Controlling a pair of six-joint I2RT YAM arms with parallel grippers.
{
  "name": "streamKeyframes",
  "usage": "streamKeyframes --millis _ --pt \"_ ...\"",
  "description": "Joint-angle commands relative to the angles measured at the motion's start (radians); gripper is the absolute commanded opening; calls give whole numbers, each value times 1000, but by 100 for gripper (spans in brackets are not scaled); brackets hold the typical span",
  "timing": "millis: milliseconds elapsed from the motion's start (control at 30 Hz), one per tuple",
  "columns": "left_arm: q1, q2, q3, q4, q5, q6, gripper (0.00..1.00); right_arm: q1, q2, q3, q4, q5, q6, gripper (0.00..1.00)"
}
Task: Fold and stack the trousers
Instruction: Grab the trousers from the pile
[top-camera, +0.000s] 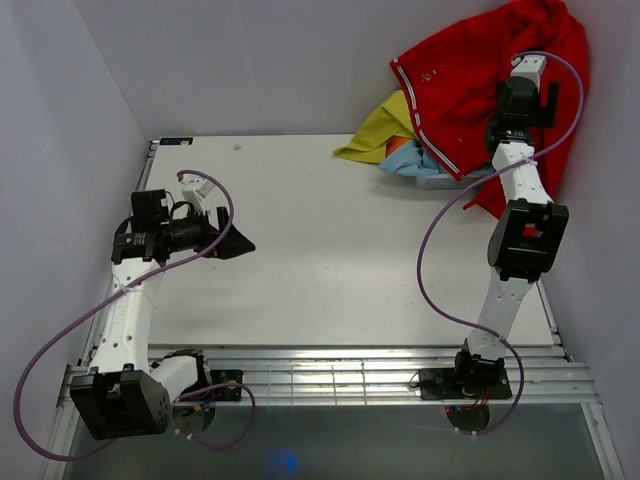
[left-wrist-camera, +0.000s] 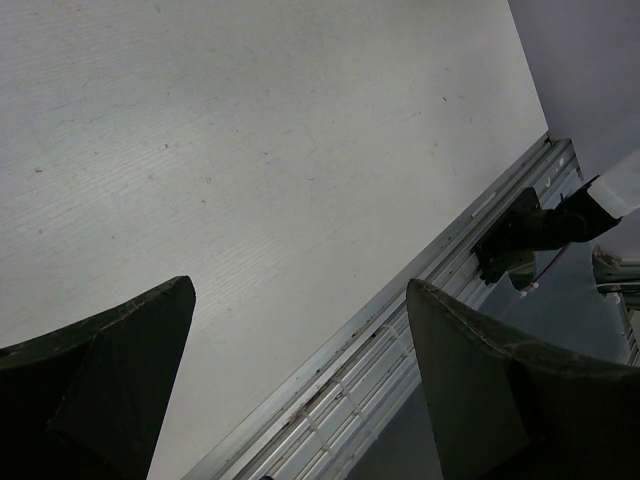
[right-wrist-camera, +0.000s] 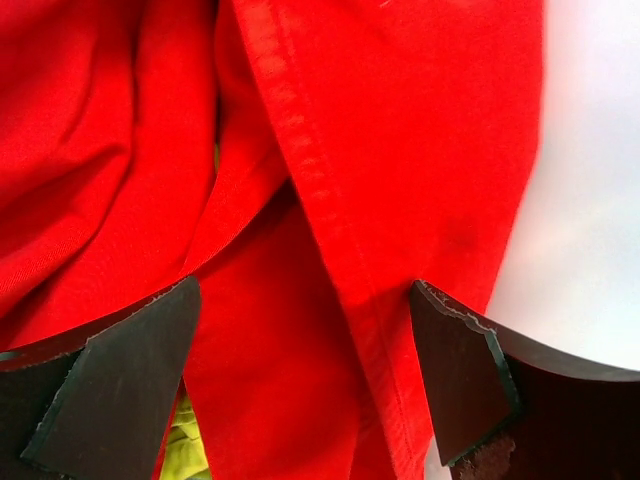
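bright red trousers (top-camera: 455, 75) with a thin white stripe lie heaped, unfolded, at the far right corner of the worktop (top-camera: 330, 250).

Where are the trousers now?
Top view: the trousers are heaped at the table's far right corner, over the yellow-green garment and the light blue garment, with the open right gripper at them.

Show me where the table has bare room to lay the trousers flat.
The table is bare across its middle, from the left pincer to the right arm and from the near rail to the far edge. The far right corner is crowded: the trousers are heaped there over a yellow garment and a blue one.
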Motion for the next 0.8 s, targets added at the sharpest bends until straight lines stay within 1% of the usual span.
streamKeyframes --millis 0,67,133,233,467,533,667,767 --pt "3 -6 16 2 51 14 98 9 10 46 55 -5 -5 90" --pt "6 -1 8 3 63 18 98 13 6 61 12 -26 18 90" --pt "8 5 3 5 80 18 98 21 -5 63 4 -25 36 90" --pt "11 8 5 5 91 18 98 49 -11 78 8 -8 13 90" --pt "12 9 5 5 102 15 98 82 -21 72 87 52 -76 90" --pt "14 12 5 5 102 15 98 82 -14 66 136 79 -99 90" --pt "14 15 8 5 106 17 98 79 15 34 263 134 -226 90" --pt "14 20 9 6 110 20 98 72 31 15 366 174 -278 90"
